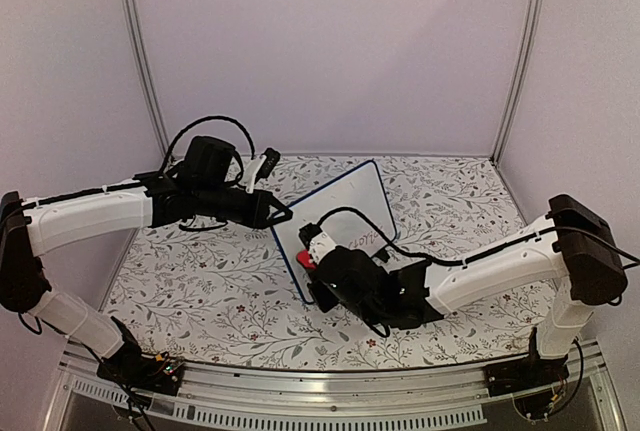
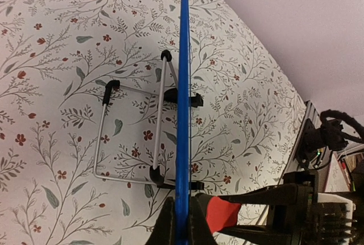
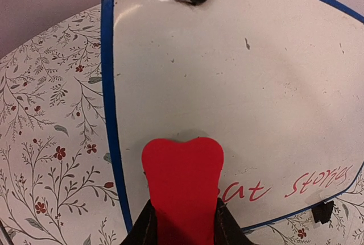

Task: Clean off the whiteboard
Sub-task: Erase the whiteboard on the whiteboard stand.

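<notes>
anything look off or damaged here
Nothing stands out. The whiteboard stands on its wire stand, left pincer gripping its edge, right pincer holding a red eraser against it; red writing sits near one edge.

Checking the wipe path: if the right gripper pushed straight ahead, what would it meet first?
The whiteboard, through the red eraser it holds; they look close or touching, though depth is unclear.

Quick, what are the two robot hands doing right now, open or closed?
Left gripper: shut on the small white board with a dark-blue rim.
Right gripper: shut on the red block eraser.
</notes>
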Motion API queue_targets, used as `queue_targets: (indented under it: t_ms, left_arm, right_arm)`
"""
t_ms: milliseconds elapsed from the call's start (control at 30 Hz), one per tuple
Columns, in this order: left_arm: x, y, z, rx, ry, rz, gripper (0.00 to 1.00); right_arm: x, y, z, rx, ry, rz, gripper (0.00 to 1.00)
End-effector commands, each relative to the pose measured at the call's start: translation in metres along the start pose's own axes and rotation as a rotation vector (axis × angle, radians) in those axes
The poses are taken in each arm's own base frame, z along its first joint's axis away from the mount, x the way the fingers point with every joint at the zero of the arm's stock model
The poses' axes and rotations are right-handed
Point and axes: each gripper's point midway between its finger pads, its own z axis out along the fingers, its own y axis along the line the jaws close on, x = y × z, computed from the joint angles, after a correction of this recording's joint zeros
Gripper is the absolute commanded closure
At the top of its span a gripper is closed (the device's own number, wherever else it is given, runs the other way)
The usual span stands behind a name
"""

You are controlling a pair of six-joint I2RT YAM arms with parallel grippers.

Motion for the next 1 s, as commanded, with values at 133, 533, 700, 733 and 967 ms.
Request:
queue_targets:
  t_ms: [133, 533, 700, 733, 967]
  left_arm:
    - [-0.010, 0.003, 0.002, 0.005, -0.034, 0.005, 1.00]
    - [-0.008, 0.003, 0.003, 0.007, -0.030, 0.003, 1.00]
    - [-0.008, 0.004, 0.003, 0.006, -0.027, 0.002, 1.00]
    - [-0.008, 0.004, 0.003, 0.006, -0.027, 0.002, 1.00]
    - [-0.008, 0.003, 0.003, 0.009, -0.026, 0.003, 1.00]
  right_arm:
    - [0.009, 0.008, 0.004, -0.045, 0.013, 0.014, 0.77]
    - [0.053, 0.006, 0.014, -0.028, 0.115, 0.009, 0.77]
    - [0.066, 0.004, 0.018, -0.011, 0.145, -0.001, 0.77]
    - [0.068, 0.004, 0.018, -0.010, 0.151, -0.002, 0.77]
    - [0.086, 0.000, 0.020, 0.004, 0.188, -0.007, 0.77]
